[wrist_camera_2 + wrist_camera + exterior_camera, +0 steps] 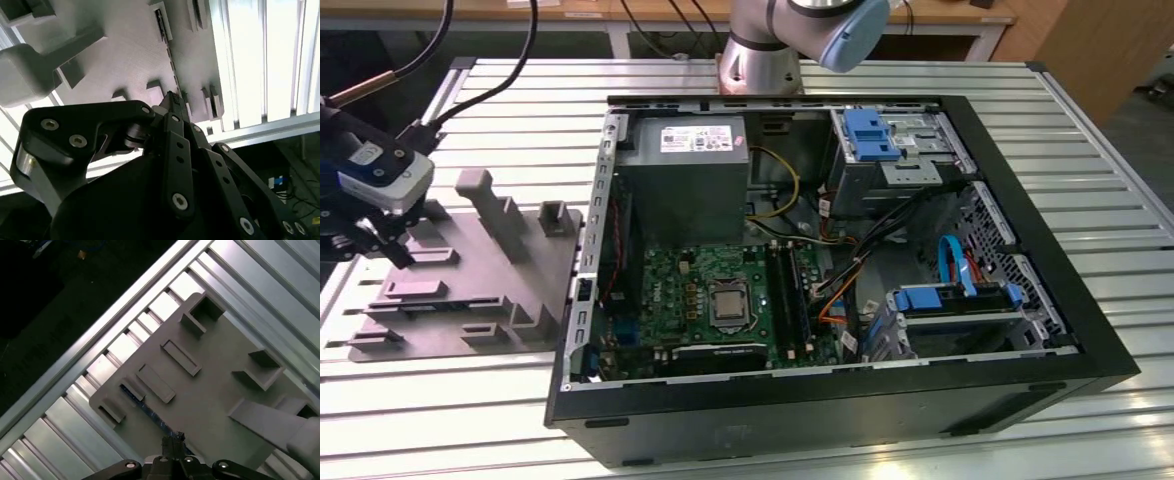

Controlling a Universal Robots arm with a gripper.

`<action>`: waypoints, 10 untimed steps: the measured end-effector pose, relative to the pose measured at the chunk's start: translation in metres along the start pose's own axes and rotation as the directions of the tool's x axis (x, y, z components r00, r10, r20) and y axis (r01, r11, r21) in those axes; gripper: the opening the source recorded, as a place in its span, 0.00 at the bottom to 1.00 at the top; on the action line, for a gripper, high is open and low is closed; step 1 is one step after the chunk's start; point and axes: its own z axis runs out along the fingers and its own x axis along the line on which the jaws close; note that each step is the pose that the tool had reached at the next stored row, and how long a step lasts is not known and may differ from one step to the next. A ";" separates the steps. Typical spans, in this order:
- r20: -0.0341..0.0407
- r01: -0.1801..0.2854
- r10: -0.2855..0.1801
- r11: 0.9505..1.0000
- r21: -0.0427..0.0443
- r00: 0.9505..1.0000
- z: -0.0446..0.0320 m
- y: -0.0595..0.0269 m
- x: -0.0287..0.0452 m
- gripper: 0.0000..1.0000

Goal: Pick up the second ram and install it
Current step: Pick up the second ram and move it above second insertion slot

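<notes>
Low centre in the first wrist view, the end effector (172, 437) has its fingertips drawn close together, in the air above the second ram (147, 411). The ram is a thin blue edge standing in the grey holder (215, 390). It is not yet gripped. So the pick-up is at its very start, and the install is all left to do. The exterior view adds the open computer case (854, 400) mid-frame, its black slot rails (783, 290) well apart from the end effector at far left.
</notes>
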 end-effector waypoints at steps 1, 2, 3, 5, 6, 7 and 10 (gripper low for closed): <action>-0.001 0.018 -0.018 1.000 0.000 1.000 0.0002 0.0000 0.0000 0.10; -0.001 0.035 -0.035 0.999 0.000 0.999 0.0003 0.0000 0.0000 0.10; -0.002 0.053 -0.053 0.999 0.000 0.999 0.0004 0.0000 0.0000 0.10; -0.003 0.087 -0.087 0.996 0.000 0.996 0.0007 -0.0001 0.0000 0.10; -0.004 0.104 -0.104 0.995 0.000 0.995 0.0009 -0.0001 0.0000 0.10; -0.004 0.121 -0.121 0.993 -0.001 0.993 0.0010 -0.0001 0.0000 0.10; -0.006 0.173 -0.173 0.985 -0.001 0.985 0.0014 -0.0001 0.0000 0.10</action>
